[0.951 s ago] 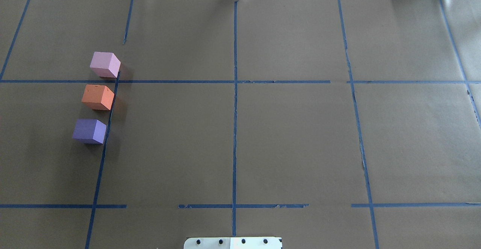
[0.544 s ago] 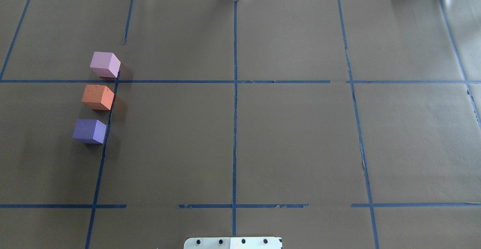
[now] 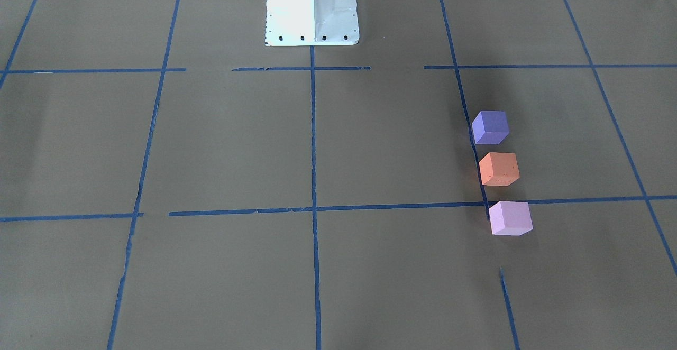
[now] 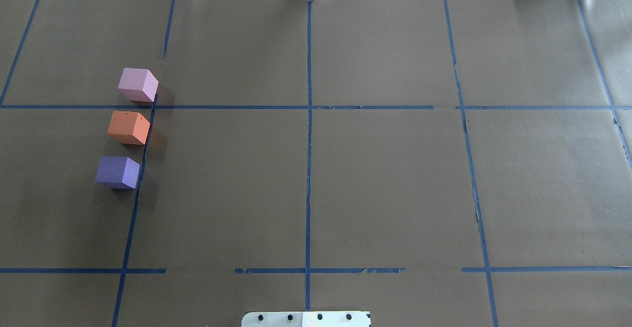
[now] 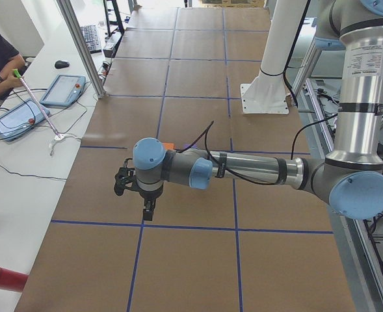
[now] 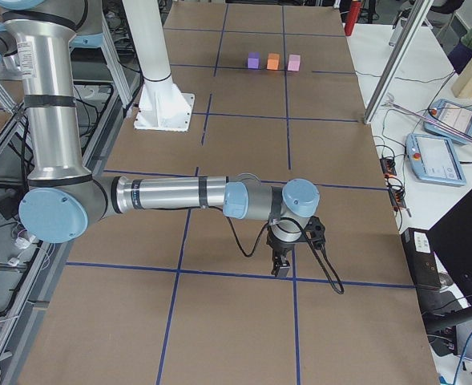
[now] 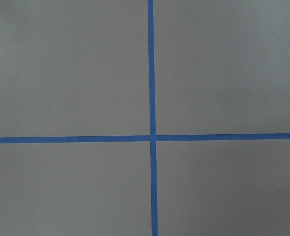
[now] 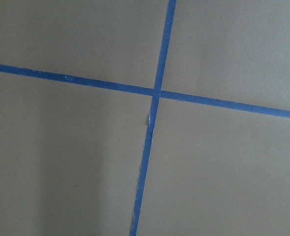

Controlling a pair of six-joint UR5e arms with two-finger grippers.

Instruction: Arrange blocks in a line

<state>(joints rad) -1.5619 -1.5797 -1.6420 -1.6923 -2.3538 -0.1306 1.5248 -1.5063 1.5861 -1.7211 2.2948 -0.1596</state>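
In the overhead view the three blocks stand in a row toward 9 o'clock from the centre of the table [image 4: 385,179], just beside a blue tape line [image 4: 143,159]. The pink block [image 4: 138,84] is farthest, the orange block [image 4: 128,127] sits at its 6 o'clock, and the purple block [image 4: 117,172] at 6 o'clock again, with small gaps between. The left gripper [image 5: 148,214] and the right gripper [image 6: 281,269] point down over the table. Whether their fingers are apart or together, I cannot tell.
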